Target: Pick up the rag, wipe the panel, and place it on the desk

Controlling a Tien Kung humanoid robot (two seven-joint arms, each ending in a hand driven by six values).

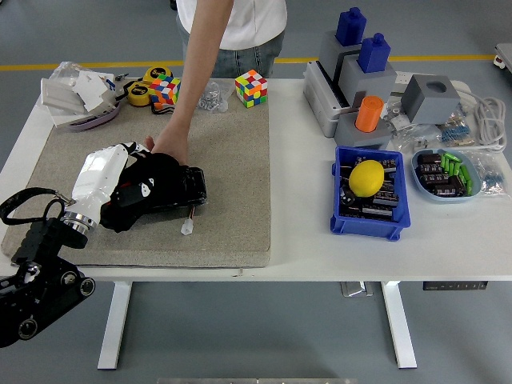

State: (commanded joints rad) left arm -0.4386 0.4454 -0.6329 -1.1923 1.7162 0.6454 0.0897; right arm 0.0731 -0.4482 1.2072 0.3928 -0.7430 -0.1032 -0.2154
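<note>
Head view, left half of the desk (288,264). Your left hand (120,172), white-shelled with dark fingers, comes in from the lower left and lies on the black rag (140,196), its fingers clenched into the cloth. The rag is bunched over the left part of the black panel (188,186), which lies flat on the beige mat (232,160); only the panel's right end shows clear of the cloth. A thin lead with a white connector (186,227) runs from the panel's right end onto the mat.

A person stands at the far side of the desk; the person's hand (170,146) reaches down and presses on the panel's far edge, just beside your fingers.

To the right, well apart from the mat's work area, note the blue bin (370,218) holding a yellow lemon-shaped object (367,177). A Rubik's cube (250,87) sits at the mat's far edge. Your right hand does not appear in this view.
</note>
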